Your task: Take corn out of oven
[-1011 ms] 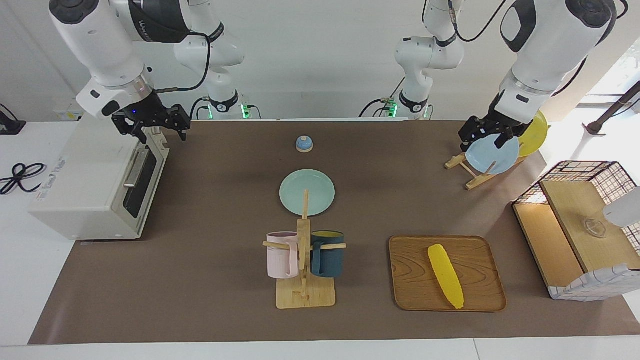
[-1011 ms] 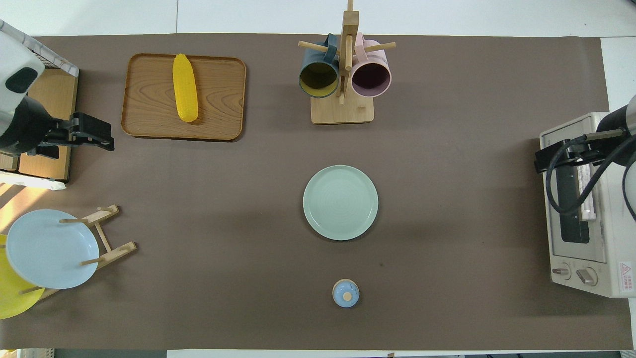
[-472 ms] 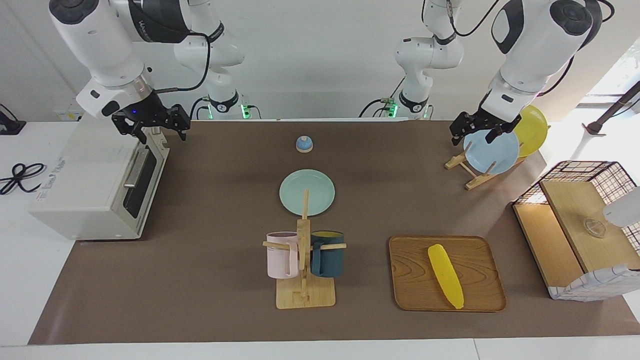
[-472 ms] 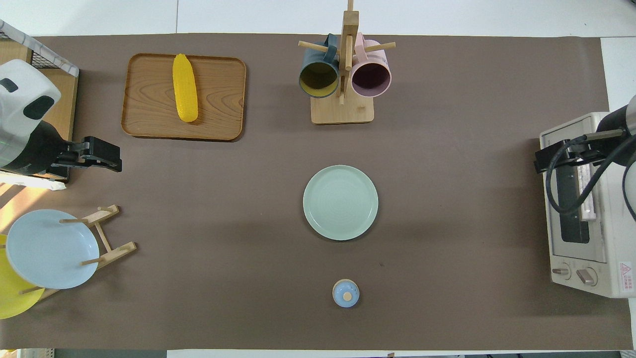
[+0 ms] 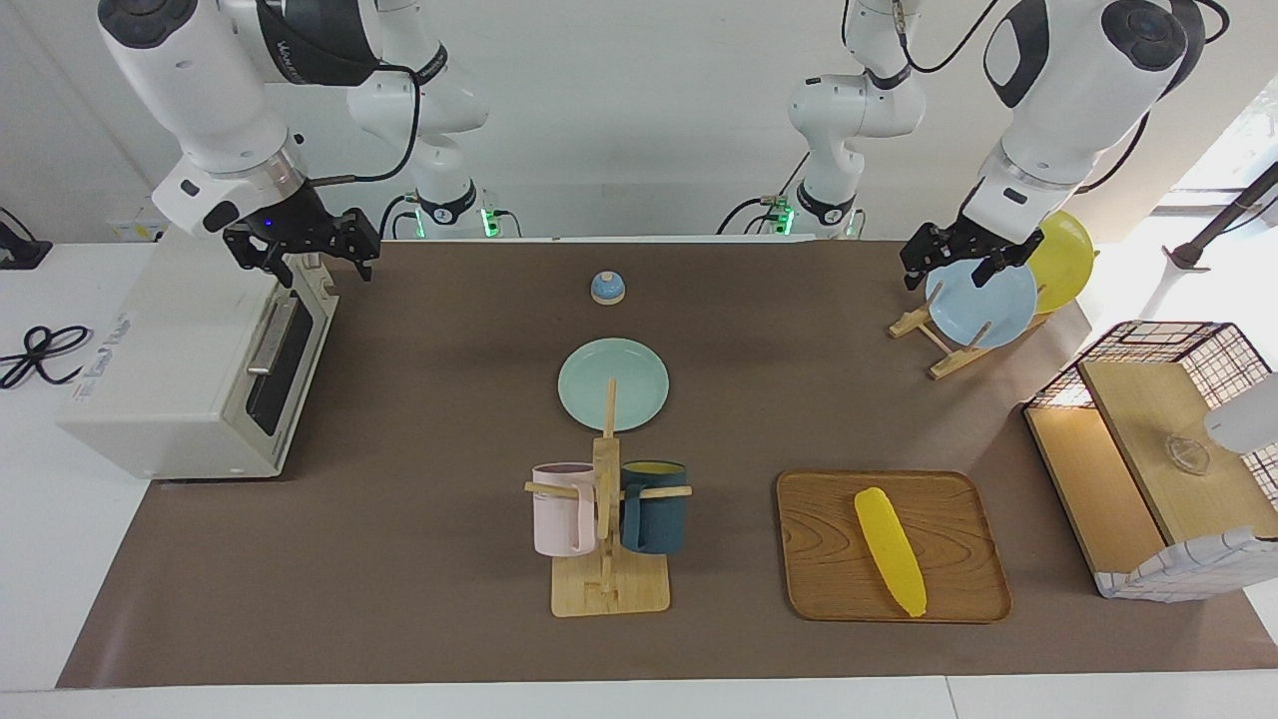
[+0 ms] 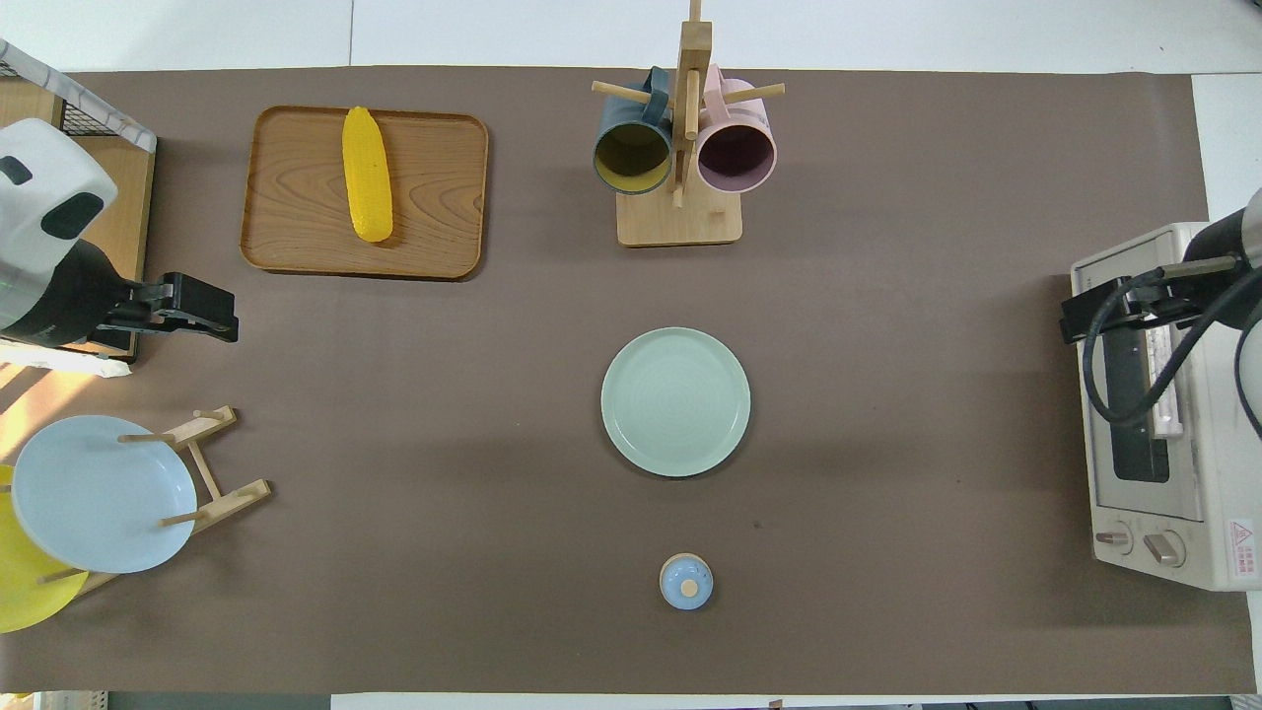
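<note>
Behind dark glass, oven (image 5: 190, 369) interior unreadable, corn (image 5: 890, 564) on tray (image 5: 819, 559)

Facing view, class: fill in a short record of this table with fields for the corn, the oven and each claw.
corn: lying on the wooden tray, outside the oven
oven: door shut, at the right arm's end of the table
right claw: over the oven's top edge, holding nothing
left claw: high between the plate rack and the wooden tray, holding nothing
</note>
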Robot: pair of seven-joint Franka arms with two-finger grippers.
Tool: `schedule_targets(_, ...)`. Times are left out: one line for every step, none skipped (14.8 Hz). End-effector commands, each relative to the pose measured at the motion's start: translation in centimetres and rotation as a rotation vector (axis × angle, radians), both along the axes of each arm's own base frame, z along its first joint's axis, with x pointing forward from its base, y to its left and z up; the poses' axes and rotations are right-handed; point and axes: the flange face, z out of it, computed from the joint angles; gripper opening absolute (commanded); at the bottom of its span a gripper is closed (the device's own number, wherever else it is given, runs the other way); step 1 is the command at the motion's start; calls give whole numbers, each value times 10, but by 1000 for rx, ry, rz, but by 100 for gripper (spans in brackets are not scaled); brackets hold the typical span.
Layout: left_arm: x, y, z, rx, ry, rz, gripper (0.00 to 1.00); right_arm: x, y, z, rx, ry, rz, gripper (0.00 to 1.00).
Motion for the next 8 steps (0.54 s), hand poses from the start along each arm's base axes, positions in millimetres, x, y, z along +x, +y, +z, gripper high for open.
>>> schedule_targets(-5, 1, 5, 22, -9, -18, 100, 0, -1, 3, 11, -5, -10, 100)
schedule_targets(-5, 1, 6, 21, -11, -20, 100, 0, -1, 2, 11, -3, -10, 100)
schedule_targets(-4, 1, 6, 21, -11, -18, 100, 0, 0, 2, 11, -3, -8, 100)
schedule_targets(-4, 1, 6, 21, -15, -21, 100, 0, 0, 2, 11, -3, -8, 100)
schedule_targets(-4, 1, 7, 20, -20, -19, 100, 0, 0, 2, 11, -3, -8, 100)
schedule_targets(-3, 1, 7, 22, -20, -20, 100, 0, 0, 2, 11, -3, -8, 100)
schedule_targets(-3, 0, 7, 20, -20, -21, 100, 0, -1, 2, 11, -3, -10, 100)
schedule_targets(-3, 1, 8, 21, -23, -21, 100, 0, -1, 2, 11, -2, -10, 100)
